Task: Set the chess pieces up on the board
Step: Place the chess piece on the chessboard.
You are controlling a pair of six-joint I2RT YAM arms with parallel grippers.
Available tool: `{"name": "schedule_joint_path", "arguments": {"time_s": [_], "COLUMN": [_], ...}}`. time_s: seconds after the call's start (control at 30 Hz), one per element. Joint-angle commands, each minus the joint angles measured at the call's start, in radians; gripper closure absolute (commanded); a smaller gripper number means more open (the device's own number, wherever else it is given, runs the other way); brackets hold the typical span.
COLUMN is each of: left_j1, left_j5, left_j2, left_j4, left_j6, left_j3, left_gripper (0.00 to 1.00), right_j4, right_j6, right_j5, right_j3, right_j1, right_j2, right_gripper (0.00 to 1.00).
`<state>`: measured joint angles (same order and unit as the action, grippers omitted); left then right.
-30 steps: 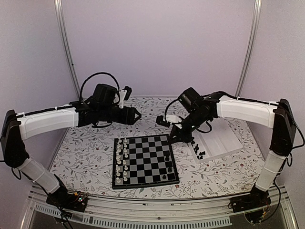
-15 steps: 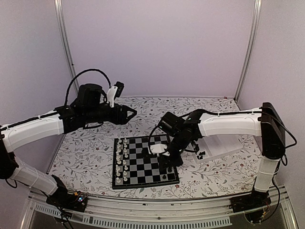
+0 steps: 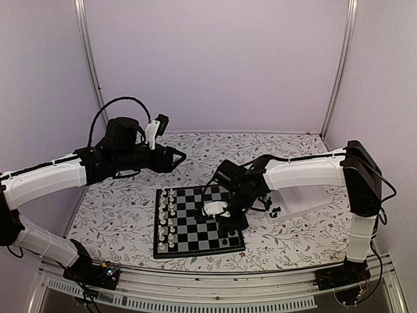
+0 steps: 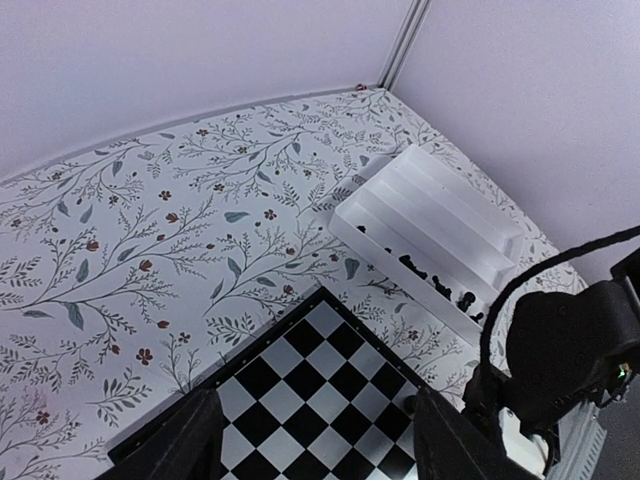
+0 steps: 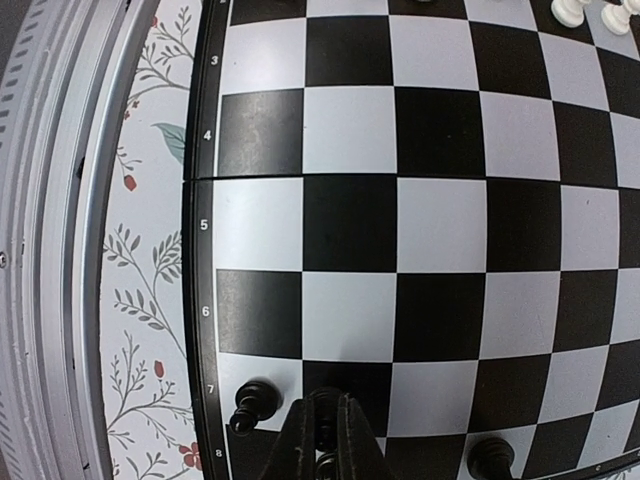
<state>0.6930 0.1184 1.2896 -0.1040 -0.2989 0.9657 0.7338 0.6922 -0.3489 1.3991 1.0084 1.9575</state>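
Observation:
The board [image 3: 195, 225] lies in the middle of the table, with white chessmen [image 3: 167, 218] filling its two left columns. My right gripper [image 5: 327, 432] is shut on a black chess piece [image 5: 325, 412], low over a dark square in the row marked 7, near the board's right edge [image 5: 200, 250]. A black pawn [image 5: 252, 403] stands one square to its left, and another black piece [image 5: 490, 458] stands to its right. In the top view the right gripper [image 3: 229, 222] leaves some of these pieces in sight. My left gripper [image 3: 181, 156] hangs open above the board's far corner [image 4: 320, 400], holding nothing.
A white ridged tray [image 3: 303, 195] sits right of the board with several loose black chessmen [image 4: 440, 285] in its near groove. The right arm's wrist [image 4: 570, 350] reaches across the board's right half. A metal rail [image 5: 60, 250] runs along the table's near edge.
The right arm moved along the board's right side toward the near edge with a black piece and came down lower. The left arm drew back a little to the left.

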Motion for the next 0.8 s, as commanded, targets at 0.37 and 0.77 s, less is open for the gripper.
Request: {"name": "schedule_joint_path", "arguments": {"time_s": [0.37, 0.77], "left_j1": [-0.006, -0.006], "left_j5": [-0.008, 0.012], "left_j2": [0.008, 0.045], "left_j4": [0.023, 0.029], "left_j6": [-0.004, -0.001], "left_j3": [-0.009, 0.026], "left_gripper": [0.33, 0.33], "right_j4": [-0.021, 0.085], "right_j6": [-0.037, -0.040], "right_j5": [0.026, -0.012], "right_j3": [0.008, 0.055], "right_j1": [0.007, -0.036], "right_j2": [0.021, -0.155], "right_gripper": [0.81, 0.77]}}
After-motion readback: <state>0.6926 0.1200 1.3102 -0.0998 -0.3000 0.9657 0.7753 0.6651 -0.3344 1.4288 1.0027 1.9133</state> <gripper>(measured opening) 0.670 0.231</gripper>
